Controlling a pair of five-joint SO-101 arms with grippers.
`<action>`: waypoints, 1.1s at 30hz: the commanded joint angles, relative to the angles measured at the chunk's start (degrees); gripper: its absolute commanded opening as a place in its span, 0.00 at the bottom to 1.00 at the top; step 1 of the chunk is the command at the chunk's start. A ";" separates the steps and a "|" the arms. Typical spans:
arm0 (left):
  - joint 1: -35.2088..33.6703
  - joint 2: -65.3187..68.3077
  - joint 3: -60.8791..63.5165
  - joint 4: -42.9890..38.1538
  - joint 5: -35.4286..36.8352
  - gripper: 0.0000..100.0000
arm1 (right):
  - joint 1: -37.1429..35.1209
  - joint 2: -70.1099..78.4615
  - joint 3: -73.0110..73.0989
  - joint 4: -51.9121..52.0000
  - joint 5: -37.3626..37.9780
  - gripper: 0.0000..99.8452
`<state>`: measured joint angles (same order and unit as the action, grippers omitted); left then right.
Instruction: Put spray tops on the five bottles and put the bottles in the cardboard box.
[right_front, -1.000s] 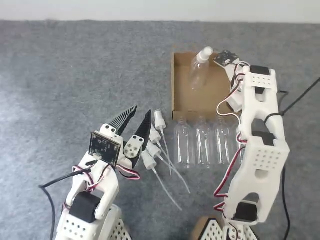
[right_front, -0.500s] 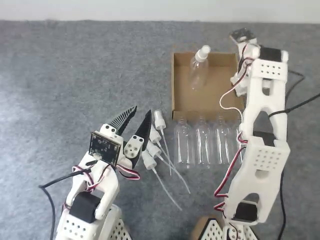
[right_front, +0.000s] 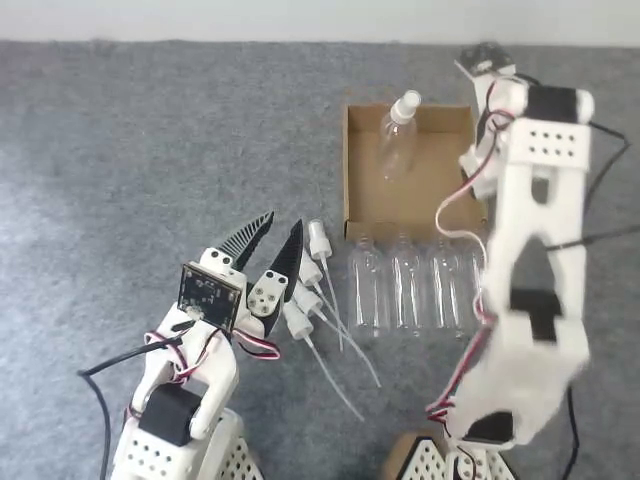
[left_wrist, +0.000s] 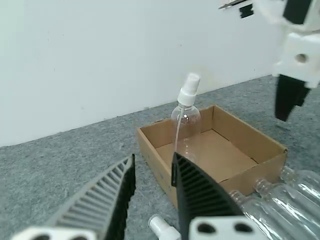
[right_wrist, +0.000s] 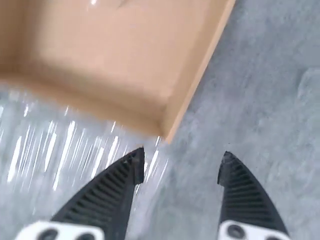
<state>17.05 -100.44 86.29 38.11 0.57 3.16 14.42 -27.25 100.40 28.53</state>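
One bottle (right_front: 396, 140) with its spray top on is already sitting in the cardboard box (right_front: 440, 185). It's in the far part of the box on the side toward the left arm, white nozzle up by the far wall.

The uncapped bottles (right_front: 405, 285) lie side by side on the grey carpet (right_front: 150, 150), right up against the box's near wall with their necks pointing at it. I count three for sure. There's probably a fourth tucked behind the right arm (right_front: 530, 240), but it's hard to make out.

The loose spray tops (right_front: 308, 295) are bunched between those bottles and the left gripper (right_front: 284, 222), thin dip tubes trailing back toward the arm bases.

That left gripper sits just beside the tops, fingers only a little apart and holding nothing. The right gripper (right_wrist: 183, 152) is partly open and empty, up over the box's near corner on its own side, with the bottles a blur below one finger.
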 joint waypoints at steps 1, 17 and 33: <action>-0.26 -1.14 -0.57 -2.90 -0.70 0.11 | 1.89 -18.24 16.53 2.33 4.04 0.24; -13.80 -0.79 -1.71 9.14 -5.54 0.11 | 2.59 -30.20 52.04 -24.40 -4.22 0.29; -17.05 -0.35 -9.27 29.19 -18.46 0.18 | 7.87 -13.67 55.30 -39.96 -1.32 0.29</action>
<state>0.79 -100.44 83.12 66.68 -16.04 8.53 -2.37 28.48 63.91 25.27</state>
